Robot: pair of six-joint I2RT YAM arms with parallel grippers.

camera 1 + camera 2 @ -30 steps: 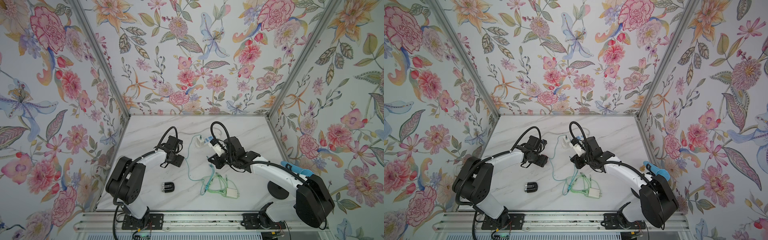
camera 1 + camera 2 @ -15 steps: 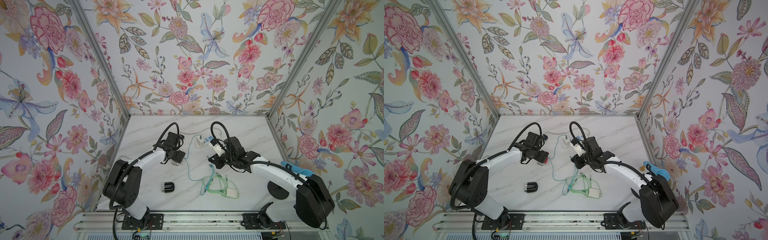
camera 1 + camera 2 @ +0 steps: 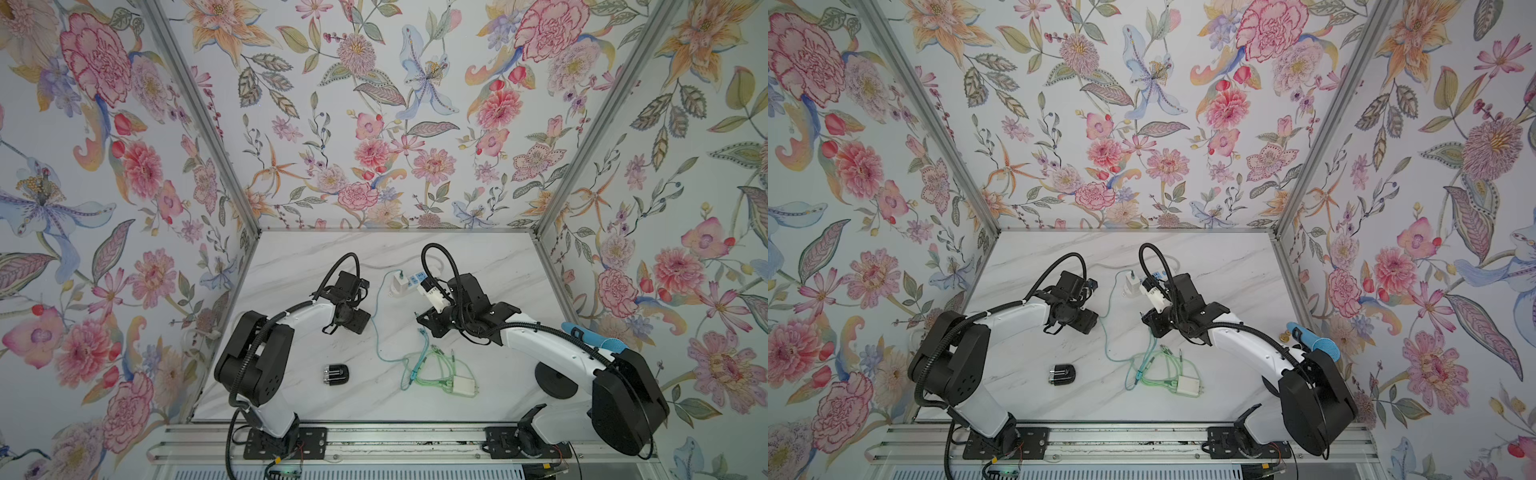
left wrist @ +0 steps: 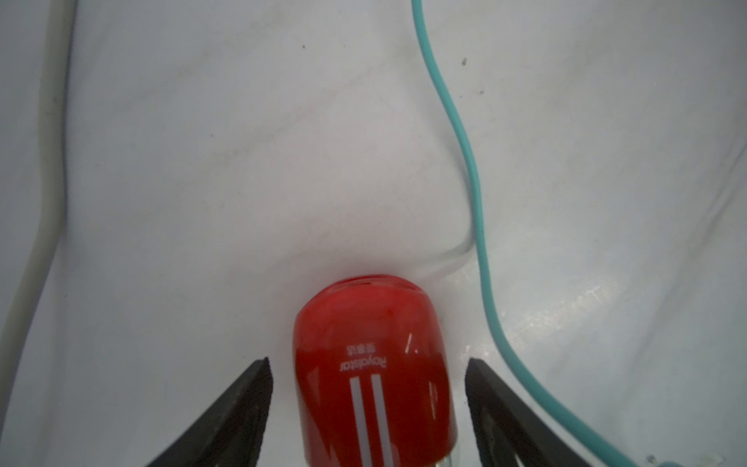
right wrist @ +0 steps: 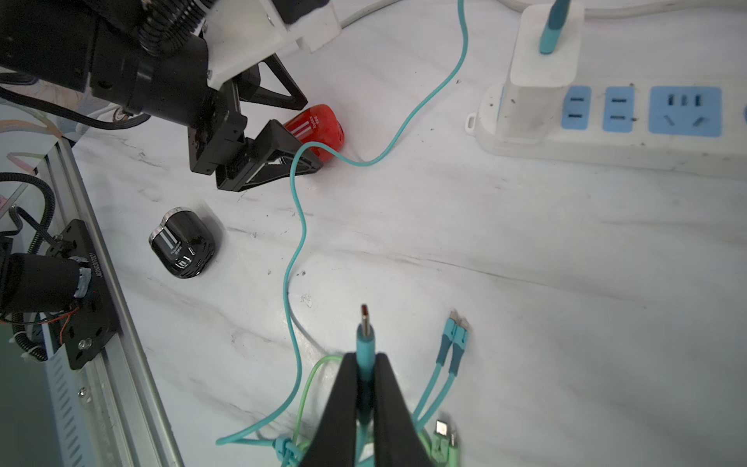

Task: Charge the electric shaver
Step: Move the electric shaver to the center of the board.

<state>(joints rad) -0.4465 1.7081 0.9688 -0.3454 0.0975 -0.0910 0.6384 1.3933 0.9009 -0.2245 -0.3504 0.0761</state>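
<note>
In both top views the left hand (image 3: 356, 323) covers the red shaver (image 4: 372, 376) entirely; the left wrist view cuts off its near end. The plug's cable vanishes rearward between the fingers of the right hand (image 5: 366, 358). The strip (image 5: 606, 137) runs off the right wrist view's edge. Print on the black shaver (image 5: 182, 242) is too small to read.

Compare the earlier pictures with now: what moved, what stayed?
The left gripper edged slightly toward the teal cable, jaws open either side of the red shaver. Nothing was taken or released. The right gripper, shut on the cable plug, the black shaver and the power strip stayed put.
</note>
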